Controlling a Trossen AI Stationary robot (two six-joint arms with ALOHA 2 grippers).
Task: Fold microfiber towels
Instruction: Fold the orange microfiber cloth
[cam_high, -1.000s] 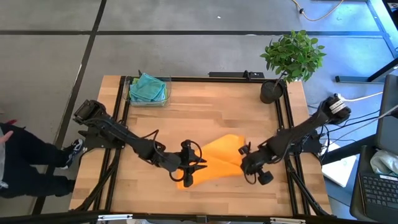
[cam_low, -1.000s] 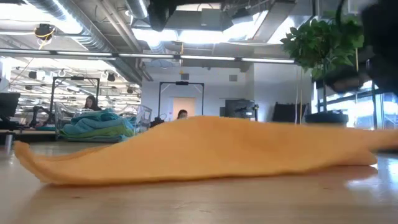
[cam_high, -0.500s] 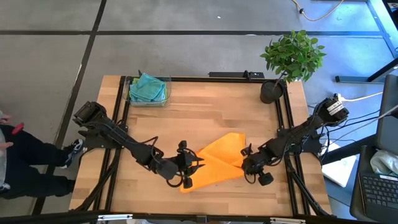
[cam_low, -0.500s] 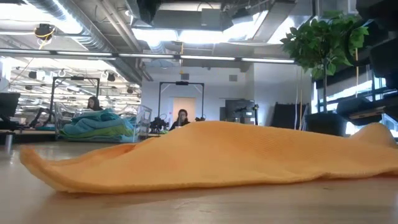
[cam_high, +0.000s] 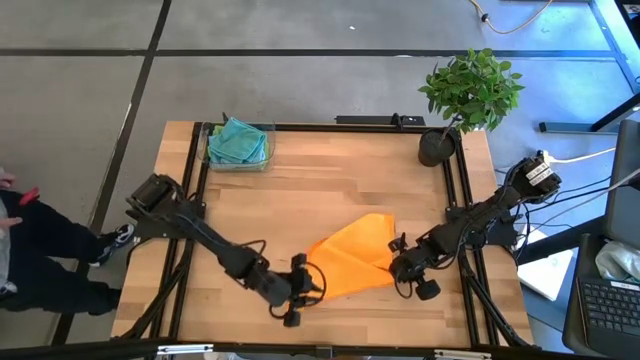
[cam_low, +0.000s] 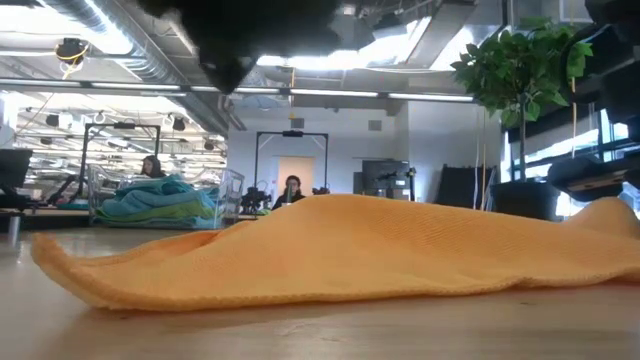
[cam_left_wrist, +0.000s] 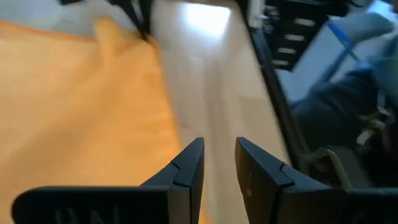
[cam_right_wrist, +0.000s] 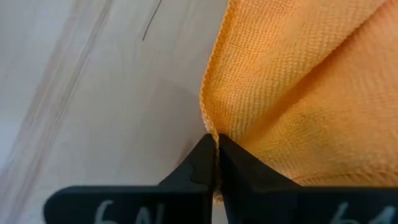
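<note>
The orange towel (cam_high: 353, 262) lies partly folded on the near half of the table (cam_high: 340, 170), its long axis slanting from a low corner on the left up to a point at the far right. The right gripper (cam_high: 397, 263) touches its right edge, fingers pressed together on the hem — the right wrist view shows the stitched edge (cam_right_wrist: 210, 118) caught between the closed tips. The left gripper (cam_high: 300, 292) sits just off the towel's lower-left corner, jaws a little apart and holding nothing; in the left wrist view bare wood shows between its fingers (cam_left_wrist: 186, 171), with the cloth to one side. So the free corner is nearest the left arm. Only the low view shows how the cloth humps up in the middle (it is not yet flat). The other towels (cam_high: 238, 141) rest in a bin at the far left corner.
</note>
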